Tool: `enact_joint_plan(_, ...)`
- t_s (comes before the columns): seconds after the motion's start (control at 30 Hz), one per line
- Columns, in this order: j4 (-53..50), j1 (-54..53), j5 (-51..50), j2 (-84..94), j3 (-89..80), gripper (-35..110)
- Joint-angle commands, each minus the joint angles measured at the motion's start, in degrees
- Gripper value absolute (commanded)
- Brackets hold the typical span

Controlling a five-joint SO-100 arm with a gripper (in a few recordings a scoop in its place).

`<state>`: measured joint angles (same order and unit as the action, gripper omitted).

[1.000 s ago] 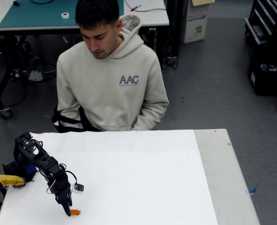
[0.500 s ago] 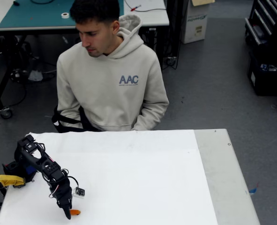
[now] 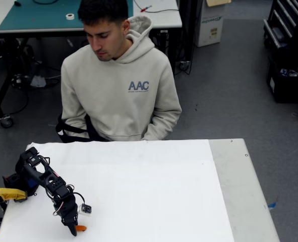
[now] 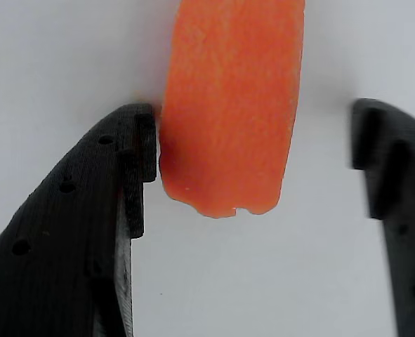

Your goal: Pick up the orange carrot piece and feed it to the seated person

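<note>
The orange carrot piece (image 4: 229,105) lies on the white table and reaches up out of the wrist view. My gripper (image 4: 253,168) is open around its near end: the left black finger touches the carrot's side, while a gap separates the right finger from it. In the fixed view the black arm reaches down at the table's front left corner, with the gripper (image 3: 73,230) pointing at the surface and the carrot (image 3: 81,228) peeking out just right of its tip. The seated person (image 3: 118,80), in a beige hoodie, sits behind the table's far edge, looking down.
A yellow clamp handle (image 3: 5,194) sits at the table's left edge by the arm's base. The white table (image 3: 154,191) stretches wide to the right, with a grey strip (image 3: 242,196) along its right side. A workbench and boxes stand behind the person.
The arm has dropped lower and its gripper has shifted slightly toward the carrot at the front left. The person's head has turned a little.
</note>
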<state>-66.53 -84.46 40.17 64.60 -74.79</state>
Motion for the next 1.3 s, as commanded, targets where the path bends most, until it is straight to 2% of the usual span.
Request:
enact_joint_plan(0.0, -0.35, -0.79, 0.18, 1.23, 0.79, 2)
enact_joint_plan(0.07, -0.97, -0.79, 0.18, 0.97, 0.79, -5)
enact_joint_plan(0.17, -0.97, -0.79, 0.18, 0.70, 0.79, -1)
enact_joint_plan(0.7, -1.49, 2.29, -0.09, 1.58, 0.70, -3)
enact_joint_plan(1.27, -25.31, 10.20, -0.09, 1.58, 1.85, -3)
